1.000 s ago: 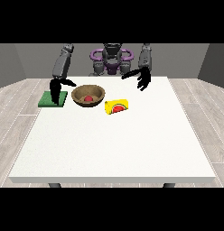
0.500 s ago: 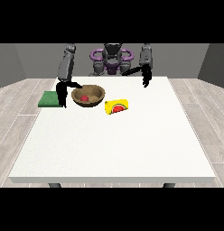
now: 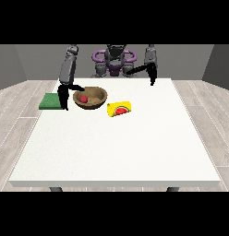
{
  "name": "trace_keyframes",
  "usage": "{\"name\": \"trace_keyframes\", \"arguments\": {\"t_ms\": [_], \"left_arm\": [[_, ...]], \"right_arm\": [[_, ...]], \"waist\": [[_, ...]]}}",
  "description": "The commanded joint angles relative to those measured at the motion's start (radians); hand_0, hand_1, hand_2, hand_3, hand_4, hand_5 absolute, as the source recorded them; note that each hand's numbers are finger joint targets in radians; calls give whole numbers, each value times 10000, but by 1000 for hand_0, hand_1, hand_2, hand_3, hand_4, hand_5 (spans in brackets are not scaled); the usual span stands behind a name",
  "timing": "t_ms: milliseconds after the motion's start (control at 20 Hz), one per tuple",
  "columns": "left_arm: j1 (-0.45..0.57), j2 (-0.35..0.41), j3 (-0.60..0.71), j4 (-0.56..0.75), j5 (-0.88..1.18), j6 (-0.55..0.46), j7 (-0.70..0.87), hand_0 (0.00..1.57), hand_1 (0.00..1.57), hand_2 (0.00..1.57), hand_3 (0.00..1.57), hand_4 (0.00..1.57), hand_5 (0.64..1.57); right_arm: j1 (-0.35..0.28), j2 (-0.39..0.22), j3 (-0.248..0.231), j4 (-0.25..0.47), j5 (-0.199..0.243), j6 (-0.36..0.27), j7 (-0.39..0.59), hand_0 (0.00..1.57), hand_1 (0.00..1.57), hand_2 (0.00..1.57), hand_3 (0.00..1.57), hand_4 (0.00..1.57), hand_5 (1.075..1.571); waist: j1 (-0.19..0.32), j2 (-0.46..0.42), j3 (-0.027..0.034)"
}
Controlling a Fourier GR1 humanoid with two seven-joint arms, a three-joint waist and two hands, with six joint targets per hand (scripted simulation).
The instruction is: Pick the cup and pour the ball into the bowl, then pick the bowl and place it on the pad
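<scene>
Listing from my station: white table (image 3: 116, 147), its lower two thirds bare, everything crowded at its upper-left edge. Brown bowl (image 3: 91, 97) holds the red ball (image 3: 82, 98); yellow cup (image 3: 119, 109) lies on its side just right of the bowl. Green pad (image 3: 52, 101) sits at the table's left edge. Hand at the view's left (image 3: 65, 94) reaches the bowl's left rim; I cannot tell its fingers. Hand at the view's right (image 3: 152, 76) hangs over the far edge, holding nothing, fingers straight. Grey walls, plank floor.
</scene>
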Motion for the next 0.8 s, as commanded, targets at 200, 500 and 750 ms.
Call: {"name": "trace_keyframes", "arguments": {"t_ms": [200,500,750], "left_arm": [[685,512,500,622,386,-392,-231,0,0,0,0,0,1564],[825,250,30,-330,305,-533,-230,0,0,0,0,0,1565],[348,604,346,-372,719,-1068,117,0,0,0,0,0,1568]], "right_arm": [[-523,1068,314,190,-58,-1029,1384,0,0,0,0,362,1546],[-780,1460,162,834,-54,-1651,312,0,0,0,0,354,1546],[-333,947,633,1414,786,-2966,1629,1571,1571,1571,1571,1045,1553]], "waist": [[-79,-927,344],[508,-218,356],[830,-155,343]]}}
